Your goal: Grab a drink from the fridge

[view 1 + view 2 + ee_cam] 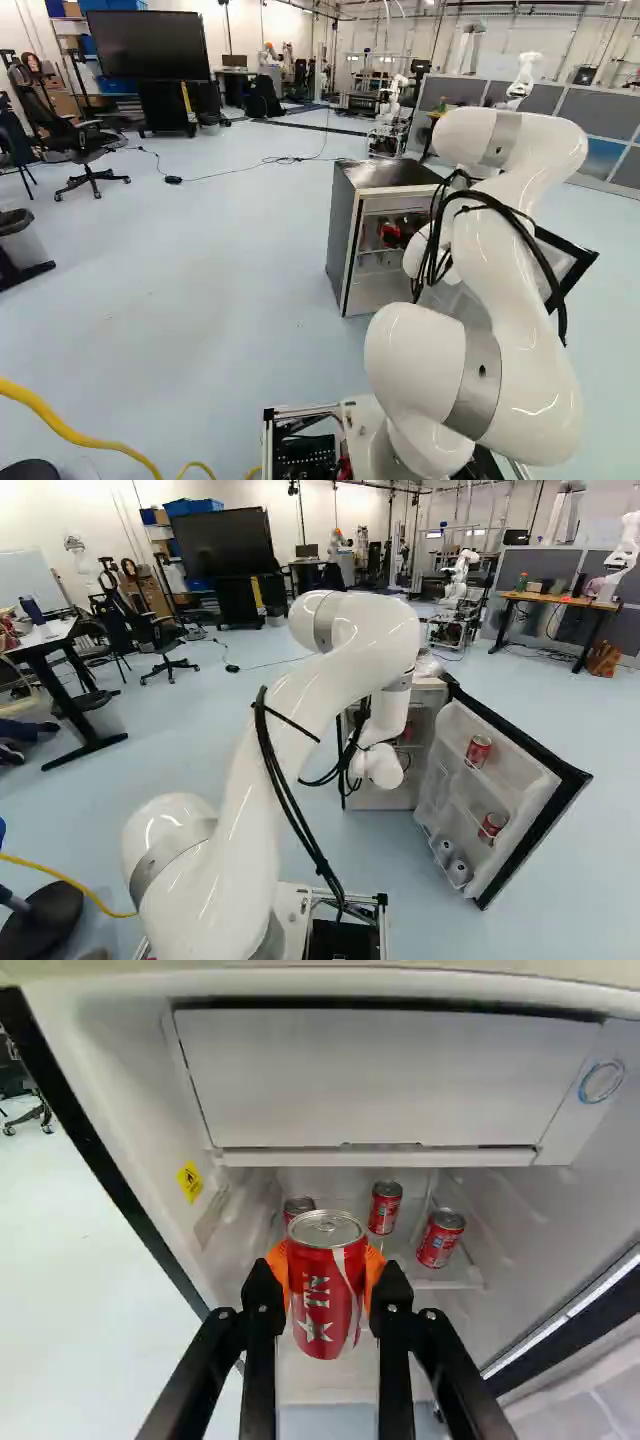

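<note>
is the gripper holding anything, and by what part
Yes: the gripper holds a red can upright, its orange pads on either side of the upper body, below the rim.

- Red can [326, 1290], silver top: being gripped, pointing upright.
- Fridge [341, 240]: standing open.
- Three more red cans [385, 1210]: sitting inside, behind it.
</note>
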### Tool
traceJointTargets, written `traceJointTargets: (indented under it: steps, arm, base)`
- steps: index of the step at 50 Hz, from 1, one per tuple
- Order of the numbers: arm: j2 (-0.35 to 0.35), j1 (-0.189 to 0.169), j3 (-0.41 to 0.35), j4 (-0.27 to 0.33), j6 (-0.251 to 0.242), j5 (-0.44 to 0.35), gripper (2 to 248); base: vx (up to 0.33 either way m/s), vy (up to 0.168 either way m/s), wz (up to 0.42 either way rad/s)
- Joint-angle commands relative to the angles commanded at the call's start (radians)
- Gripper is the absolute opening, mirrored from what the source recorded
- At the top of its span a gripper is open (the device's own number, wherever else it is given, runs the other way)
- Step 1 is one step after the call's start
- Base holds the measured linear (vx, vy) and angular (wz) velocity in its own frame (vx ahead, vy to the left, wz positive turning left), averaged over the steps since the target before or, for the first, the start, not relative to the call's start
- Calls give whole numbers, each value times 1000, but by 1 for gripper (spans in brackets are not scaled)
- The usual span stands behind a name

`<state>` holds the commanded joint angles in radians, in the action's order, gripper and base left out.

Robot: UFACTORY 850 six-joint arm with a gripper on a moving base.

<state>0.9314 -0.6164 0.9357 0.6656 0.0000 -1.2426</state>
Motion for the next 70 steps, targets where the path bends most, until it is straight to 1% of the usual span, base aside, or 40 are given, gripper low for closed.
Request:
traceJointTargets:
  steps: [23, 50, 57, 70]
  arm:
    - [-148, -30, -172, -1, 0, -1, 93]
    - [-327, -71, -360, -22, 0, -31, 93]
    - [-360, -75, -384, -28, 0, -41, 93]
    - [-406, -76, -403, -40, 0, -60, 93]
  base:
    - [0, 0, 0]
    - [0, 0, 0]
    - [0, 0, 0]
    - [0, 0, 0]
